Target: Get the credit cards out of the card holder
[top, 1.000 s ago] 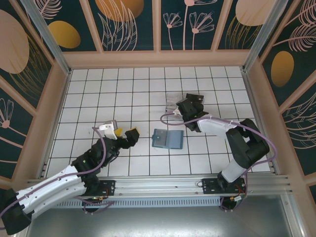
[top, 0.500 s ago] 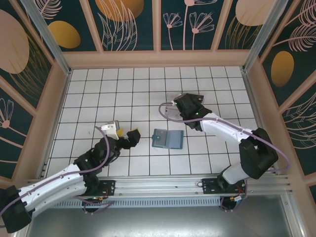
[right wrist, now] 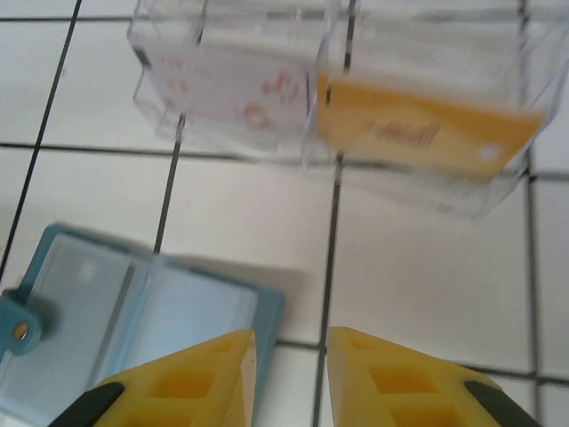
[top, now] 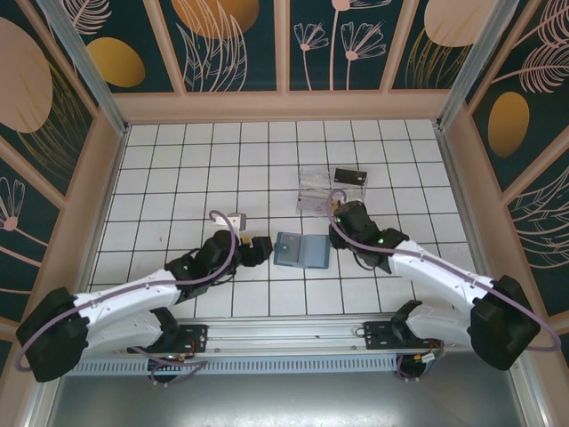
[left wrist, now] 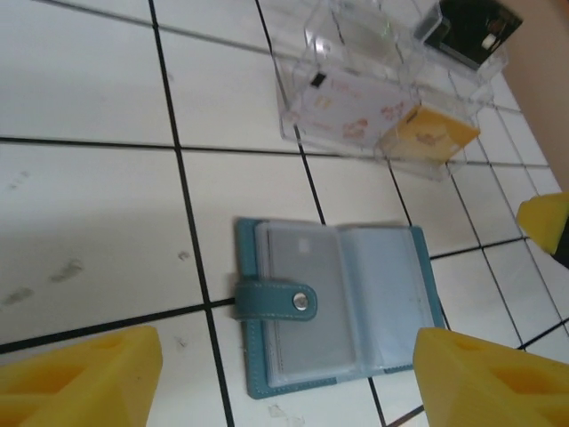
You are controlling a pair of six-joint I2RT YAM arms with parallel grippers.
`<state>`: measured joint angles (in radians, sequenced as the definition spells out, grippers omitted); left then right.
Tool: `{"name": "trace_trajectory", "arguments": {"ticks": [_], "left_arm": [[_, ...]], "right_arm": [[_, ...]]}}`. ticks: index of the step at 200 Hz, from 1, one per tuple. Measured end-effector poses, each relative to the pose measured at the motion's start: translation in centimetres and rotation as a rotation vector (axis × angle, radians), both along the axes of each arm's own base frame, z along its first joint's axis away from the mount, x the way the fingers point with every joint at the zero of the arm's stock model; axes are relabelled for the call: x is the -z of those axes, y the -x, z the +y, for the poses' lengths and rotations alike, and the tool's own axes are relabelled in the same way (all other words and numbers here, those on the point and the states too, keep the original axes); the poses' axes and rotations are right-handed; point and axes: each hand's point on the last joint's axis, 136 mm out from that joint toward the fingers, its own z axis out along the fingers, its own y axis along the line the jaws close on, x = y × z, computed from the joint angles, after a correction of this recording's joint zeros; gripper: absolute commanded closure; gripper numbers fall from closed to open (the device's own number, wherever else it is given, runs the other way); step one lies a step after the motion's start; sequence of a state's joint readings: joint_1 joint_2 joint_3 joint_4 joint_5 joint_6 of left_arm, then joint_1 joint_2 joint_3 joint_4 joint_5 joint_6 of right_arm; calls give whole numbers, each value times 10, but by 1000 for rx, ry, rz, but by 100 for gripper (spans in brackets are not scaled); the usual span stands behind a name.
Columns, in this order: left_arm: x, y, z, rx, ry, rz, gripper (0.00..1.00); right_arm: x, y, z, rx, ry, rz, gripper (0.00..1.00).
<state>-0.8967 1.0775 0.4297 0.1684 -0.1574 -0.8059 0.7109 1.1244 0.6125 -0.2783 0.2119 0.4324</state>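
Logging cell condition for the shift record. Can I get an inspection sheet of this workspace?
Surface: white tiled table, faint scuffs.
Job's things: card holder lying open, grey card in strap-side sleeve.
Clutter: clear box holding white card and yellow card; black card in it too.
Grippers: left gripper open, facing holder; right gripper slightly open, holding nothing.
Cables: purple cable along each arm, clear of holder.
Surroundings: patterned walls, metal rail at near edge.
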Motion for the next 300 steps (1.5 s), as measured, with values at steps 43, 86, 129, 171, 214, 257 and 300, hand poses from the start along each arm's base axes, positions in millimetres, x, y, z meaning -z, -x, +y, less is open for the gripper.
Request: {"name": "trace_trajectory", "arguments": {"ticks": [43, 86, 129, 171, 214, 257, 300], "left_arm": [[31, 6, -24, 62, 2, 140, 45], [47, 16, -43, 109, -8, 217, 45], [50, 15, -53, 115, -13, 231, 45], [58, 13, -55, 114, -33, 247, 46], [64, 11, -58, 113, -45, 256, 46], [67, 7, -63, 114, -53, 258, 46], [76, 4, -66, 114, -77, 266, 46]], "right_arm": [[45, 31, -1, 22, -93, 133, 64], [53, 30, 12, -1, -150, 147, 63], [66, 27, 20, -13, -153, 171, 68], [76, 29, 23, -24, -150, 201, 74], [76, 28, 24, -21, -154, 202, 76], [76, 28, 24, -13, -159, 206, 76], [77, 28, 24, -14, -161, 206, 77]]}}
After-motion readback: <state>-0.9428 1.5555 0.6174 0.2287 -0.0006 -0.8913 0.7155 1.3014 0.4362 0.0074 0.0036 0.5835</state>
